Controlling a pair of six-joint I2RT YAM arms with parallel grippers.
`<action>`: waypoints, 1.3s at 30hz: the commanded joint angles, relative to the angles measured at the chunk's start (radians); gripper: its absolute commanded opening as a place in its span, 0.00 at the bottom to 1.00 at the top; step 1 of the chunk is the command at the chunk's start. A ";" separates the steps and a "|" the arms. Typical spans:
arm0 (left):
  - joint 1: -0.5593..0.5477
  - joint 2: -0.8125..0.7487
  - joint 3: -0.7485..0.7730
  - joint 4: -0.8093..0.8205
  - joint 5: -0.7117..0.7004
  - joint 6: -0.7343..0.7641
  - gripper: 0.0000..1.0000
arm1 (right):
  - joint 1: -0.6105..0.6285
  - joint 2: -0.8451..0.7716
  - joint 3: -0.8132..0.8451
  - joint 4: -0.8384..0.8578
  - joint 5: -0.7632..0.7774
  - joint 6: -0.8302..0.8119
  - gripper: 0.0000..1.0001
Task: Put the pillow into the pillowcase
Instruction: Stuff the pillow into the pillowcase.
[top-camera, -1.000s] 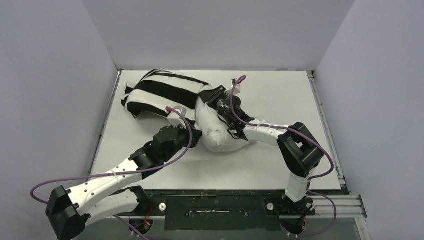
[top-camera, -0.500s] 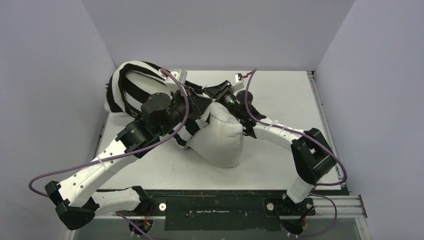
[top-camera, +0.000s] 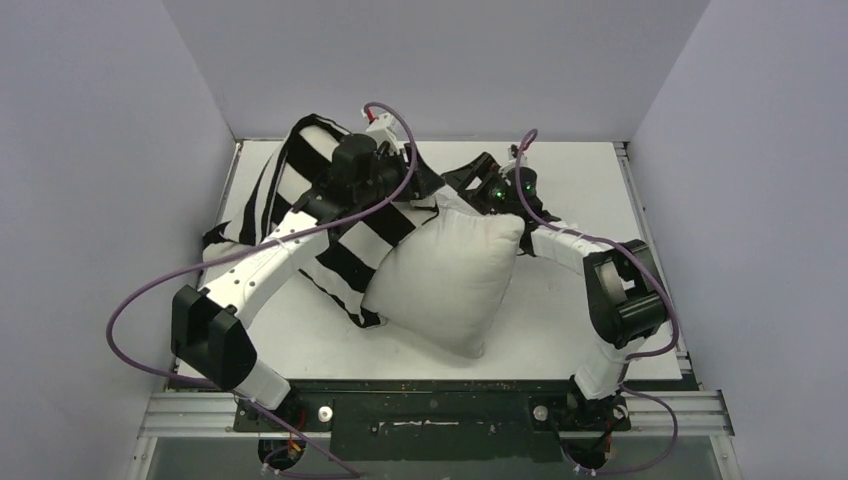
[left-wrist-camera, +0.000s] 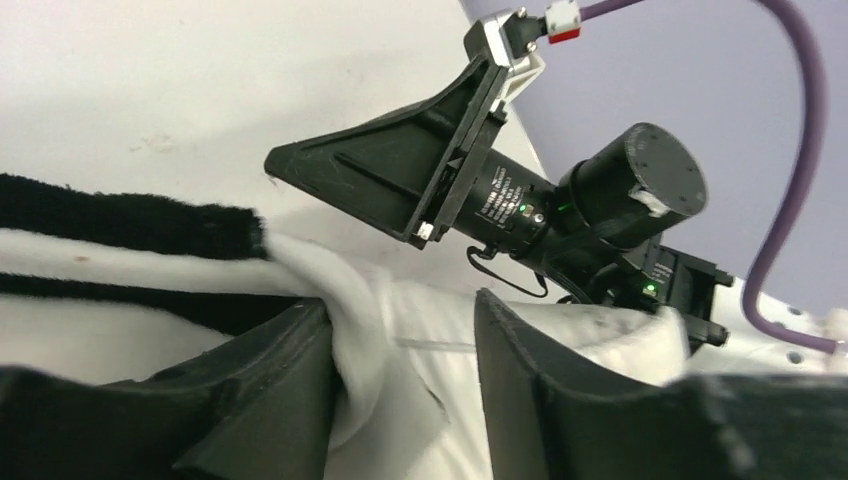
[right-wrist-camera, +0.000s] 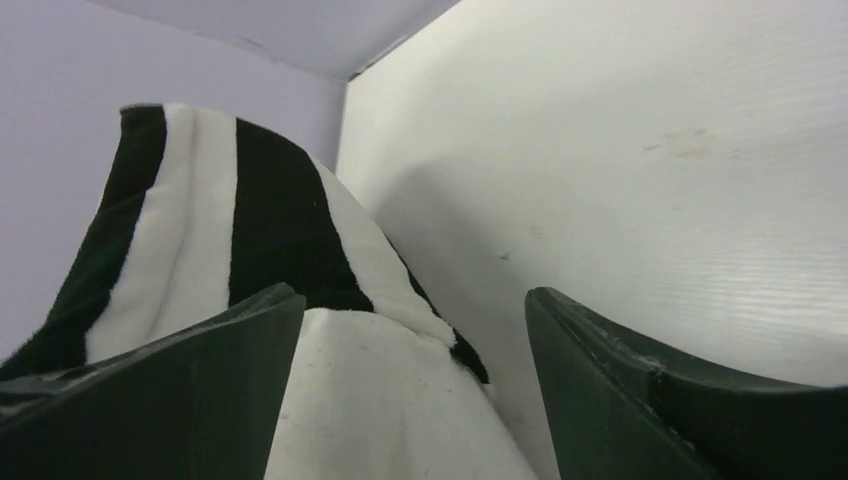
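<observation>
The off-white pillow (top-camera: 445, 280) lies tilted mid-table, its upper left corner tucked under the black-and-white striped pillowcase (top-camera: 300, 190), which is bunched at the back left. At that corner my left gripper (top-camera: 422, 188) is open. In the left wrist view a fold of the pillowcase (left-wrist-camera: 340, 290) rests against one finger of the gripper (left-wrist-camera: 398, 300), with the pillow (left-wrist-camera: 600, 335) beneath. My right gripper (top-camera: 462, 180) faces it, open. In the right wrist view the pillow's corner (right-wrist-camera: 380, 400) sits between the wide jaws of the gripper (right-wrist-camera: 412, 295), and the pillowcase (right-wrist-camera: 270, 230) rises beyond.
The white table (top-camera: 600, 200) is boxed by grey walls at the back, left and right. The left arm (top-camera: 260, 270) crosses over the striped cloth, with a purple cable looping to its left. The right arm (top-camera: 620, 300) folds along the table's right side.
Both grippers, shut on cloth a second ago, have opened. The left arm swung toward the back, the right arm shifted rightward, the pillowcase was pulled up and leftward, and the pillow now sits more upright.
</observation>
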 joint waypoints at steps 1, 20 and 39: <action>0.012 0.009 0.251 -0.139 0.038 0.158 0.53 | -0.103 -0.098 0.134 -0.212 -0.081 -0.229 0.89; -0.023 0.027 -0.020 -0.252 -0.255 0.349 0.62 | -0.217 -0.413 -0.054 -0.704 -0.148 -0.733 1.00; -0.506 0.251 0.291 -0.322 -0.357 0.110 0.00 | -0.052 -0.535 -0.551 -0.051 0.109 -0.223 0.79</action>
